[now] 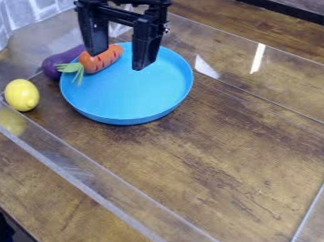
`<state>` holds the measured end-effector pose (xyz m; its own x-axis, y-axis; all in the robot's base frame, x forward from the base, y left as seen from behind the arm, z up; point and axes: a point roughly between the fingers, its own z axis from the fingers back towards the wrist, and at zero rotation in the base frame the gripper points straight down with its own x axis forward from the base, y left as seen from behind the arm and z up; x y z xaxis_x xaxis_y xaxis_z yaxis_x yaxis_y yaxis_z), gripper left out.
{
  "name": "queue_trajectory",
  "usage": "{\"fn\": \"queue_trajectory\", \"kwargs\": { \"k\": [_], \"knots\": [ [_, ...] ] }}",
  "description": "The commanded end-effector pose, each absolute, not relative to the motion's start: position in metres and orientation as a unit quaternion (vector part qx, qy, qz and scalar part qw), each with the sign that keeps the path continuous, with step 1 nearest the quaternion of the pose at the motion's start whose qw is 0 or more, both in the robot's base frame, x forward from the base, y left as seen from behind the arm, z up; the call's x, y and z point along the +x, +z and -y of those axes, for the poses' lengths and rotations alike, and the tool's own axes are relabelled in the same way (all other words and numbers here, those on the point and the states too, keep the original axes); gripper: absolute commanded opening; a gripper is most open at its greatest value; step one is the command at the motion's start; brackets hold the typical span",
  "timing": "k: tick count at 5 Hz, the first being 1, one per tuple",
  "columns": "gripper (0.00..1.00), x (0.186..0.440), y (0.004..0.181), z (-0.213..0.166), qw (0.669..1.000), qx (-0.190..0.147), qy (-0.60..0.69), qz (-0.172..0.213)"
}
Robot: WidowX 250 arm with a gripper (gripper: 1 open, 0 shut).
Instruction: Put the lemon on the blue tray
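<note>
1. One arm hangs over the far rim of the blue tray (124, 106), its gripper (120, 56) pointing straight down with the jaws spread wide and nothing between them.
2. The lemon (21, 95) lies on the table (219, 161) at the left edge of the view, well apart from the gripper and a little clear of the tray's left rim, not touching it.
3. An orange carrot (99, 60) lies just inside the tray's far-left rim and a purple vegetable just behind it, close under the jaws; neither belongs to the task, and both are near enough to be nudged by a careless move.
4. Judging by its look, the lemon is light, firm and smooth-skinned. It should stand a fair squeeze without harm, but the rounded shape means it could roll on the glossy table or squirt out of a grip placed off-centre.
5. The best hold is probably across its narrow middle, jaws straddling the short axis from above, so the pads meet the widest, flattest part of the curve.
6. The tray is broad and shallow with a low raised rim, and its floor looks bare but for the carrot, so a low release anywhere near the centre should keep the fruit from rolling out.
7. As things lie, the task is not yet begun: the lemon is untouched.
</note>
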<state>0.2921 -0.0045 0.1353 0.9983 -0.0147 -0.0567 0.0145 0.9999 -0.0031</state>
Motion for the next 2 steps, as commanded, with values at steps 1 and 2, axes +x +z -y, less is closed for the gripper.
{"fn": "queue_trajectory", "kwargs": {
  "k": [1,2],
  "knots": [
    [1.0,0.29,0.135,-0.002,0.999,-0.002,-0.029,-0.033],
    [1.0,0.291,0.131,-0.015,0.999,-0.003,-0.033,-0.037]
  ]
}}
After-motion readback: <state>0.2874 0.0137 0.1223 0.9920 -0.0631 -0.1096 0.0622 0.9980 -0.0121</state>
